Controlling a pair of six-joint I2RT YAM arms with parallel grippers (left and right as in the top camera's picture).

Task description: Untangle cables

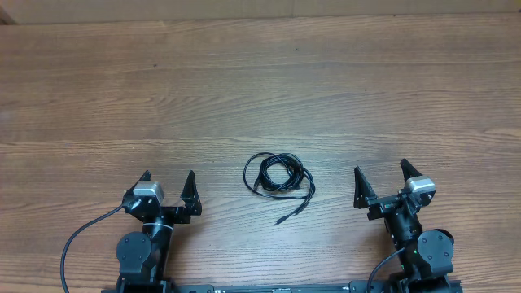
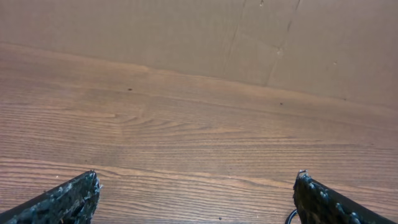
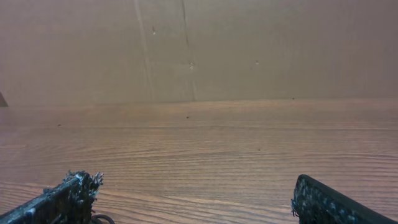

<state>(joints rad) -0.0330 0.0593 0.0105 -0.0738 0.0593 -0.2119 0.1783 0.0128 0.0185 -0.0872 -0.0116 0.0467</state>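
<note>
The left gripper (image 1: 169, 182) sat low at the near edge of the table (image 1: 260, 81), its arm folded back over its base, the wrist level and the fingers pointing away across the wood. Its jaws stood fully apart, the two dark fingers splayed wide, and they held nothing. From its wrist camera the fingers (image 2: 68, 198) showed only as two rough black tips at the bottom corners, with bare wood grain between them and a cardboard wall (image 2: 311, 50) beyond the far edge. The right gripper (image 1: 380, 176) took much the same pose on the other side, turned slightly inward toward the middle, the arm likewise tucked over its base. Its jaws were also spread as wide as they went and were empty. Its own view gave the same picture: one fingertip (image 3: 71, 193) at the lower left, the other at the lower right, open table between. The cables (image 1: 275, 174) lay on the table between the two grippers, about level with the fingertips and touching neither, nearer the right one by a small margin. They were bunched in one small round coil of overlapping loops, with a single loose end (image 1: 293, 210) trailing out from its right side toward the near edge. A thicker black lead (image 1: 77, 242) curved out from the left gripper's wrist toward the near edge of the table.
</note>
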